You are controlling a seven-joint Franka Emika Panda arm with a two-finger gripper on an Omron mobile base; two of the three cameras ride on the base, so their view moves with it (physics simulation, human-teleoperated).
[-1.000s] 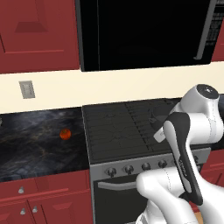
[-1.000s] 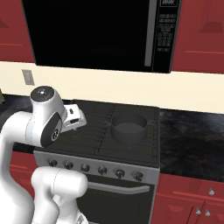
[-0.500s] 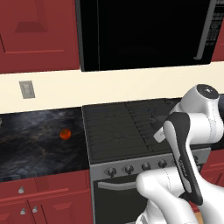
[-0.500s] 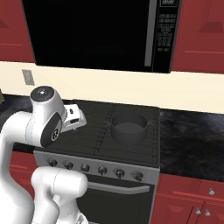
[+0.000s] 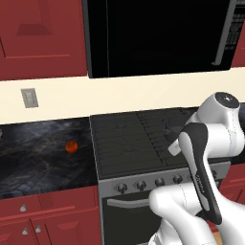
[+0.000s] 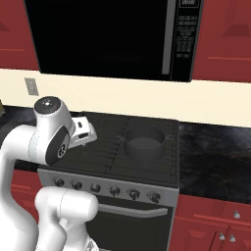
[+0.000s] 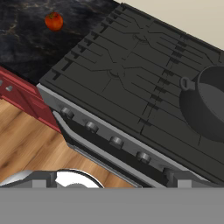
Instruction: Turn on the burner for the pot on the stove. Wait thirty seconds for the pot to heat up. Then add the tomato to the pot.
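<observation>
**My claw is up over the stove, wide open**

I look down at the stove (image 7: 131,83). It is wide and black, with dark bumpy grates on top that make lines and crosses. Its front is smooth grey metal. A row of round dark knobs (image 7: 116,141) sits along that front, above a long grey handle (image 6: 132,210).

The pot (image 6: 143,143) is round, dark grey and smooth. It stands on the right side of the stove, toward the front. It has a small loop handle on its side.

The tomato (image 5: 71,146) is a little red-orange ball with a dark spot on top. It lies on the dark, shiny, swirly counter (image 5: 43,153) left of the stove, well apart from the pot.

My claw (image 6: 84,132) hangs near the middle of the stove, by its front edge. Its fingers are spread wide and hold nothing.

The cabinets (image 5: 38,38) are red.
</observation>
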